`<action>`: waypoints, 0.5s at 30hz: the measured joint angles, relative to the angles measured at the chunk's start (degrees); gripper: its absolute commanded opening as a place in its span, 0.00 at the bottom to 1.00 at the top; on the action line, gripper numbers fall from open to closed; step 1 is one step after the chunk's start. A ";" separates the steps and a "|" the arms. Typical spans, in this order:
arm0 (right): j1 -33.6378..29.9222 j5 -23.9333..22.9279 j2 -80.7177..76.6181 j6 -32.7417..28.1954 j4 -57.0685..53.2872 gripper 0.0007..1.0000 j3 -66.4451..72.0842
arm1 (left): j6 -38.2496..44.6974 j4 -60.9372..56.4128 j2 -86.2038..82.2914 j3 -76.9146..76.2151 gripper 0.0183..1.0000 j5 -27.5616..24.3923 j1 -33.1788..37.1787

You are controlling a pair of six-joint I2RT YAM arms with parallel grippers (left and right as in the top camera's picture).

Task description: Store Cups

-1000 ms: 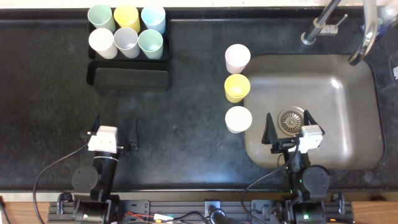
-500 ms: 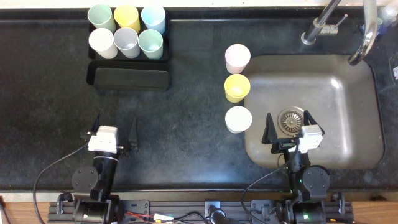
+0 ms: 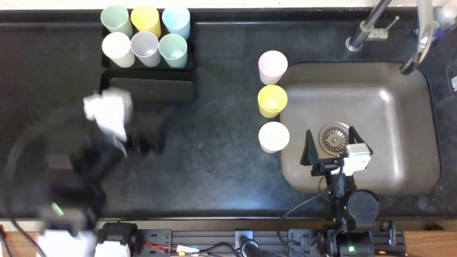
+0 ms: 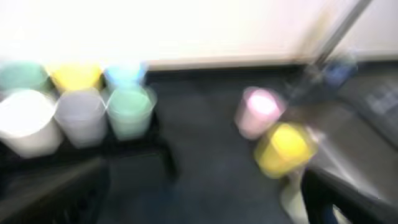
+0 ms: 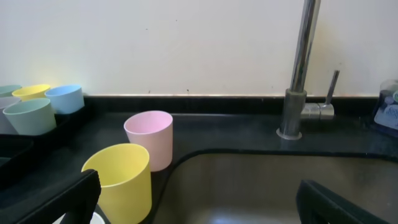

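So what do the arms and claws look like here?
Both arms are black with a white block at the wrist. The right claw has two slim black tapering fingers; a thin black cable loops from its round black base. The left arm is blurred; the left claw just looks dark.

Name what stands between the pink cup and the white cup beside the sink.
The yellow cup stands between them, seen in the top view.

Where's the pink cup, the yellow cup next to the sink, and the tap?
pink cup [image 3: 273, 64], top view, on its open mouth.
yellow cup [image 3: 272, 98], top view, on its open mouth.
tap [image 5: 303, 62], right wrist view, on its upright pipe.
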State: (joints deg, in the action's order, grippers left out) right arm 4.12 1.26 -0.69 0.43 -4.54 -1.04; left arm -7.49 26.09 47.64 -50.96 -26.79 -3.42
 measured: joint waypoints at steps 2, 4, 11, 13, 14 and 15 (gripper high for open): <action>0.00 0.02 0.00 0.00 -0.02 1.00 0.00 | -1.79 13.46 13.42 -19.32 1.00 -2.58 -1.31; 0.00 0.02 0.02 0.02 -0.07 1.00 0.00 | -3.04 25.73 26.14 -37.97 1.00 -2.25 -4.17; 0.00 0.00 0.00 0.02 -0.07 1.00 0.00 | -6.58 44.09 65.48 -87.69 1.00 9.88 -22.23; 0.00 0.02 0.02 0.02 -0.02 1.00 0.00 | -8.09 44.70 73.48 -93.94 1.00 14.25 -26.75; 0.00 0.00 0.00 0.02 -0.02 1.00 0.00 | -9.18 45.05 77.11 -95.80 1.00 16.79 -28.83; 0.00 0.02 0.00 0.00 -0.02 1.00 0.00 | -10.38 45.31 80.15 -96.61 1.00 18.99 -30.45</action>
State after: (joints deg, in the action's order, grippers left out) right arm 4.12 1.28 -0.69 0.43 -4.56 -1.04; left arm -17.87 71.40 127.79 -147.57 -7.79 -33.87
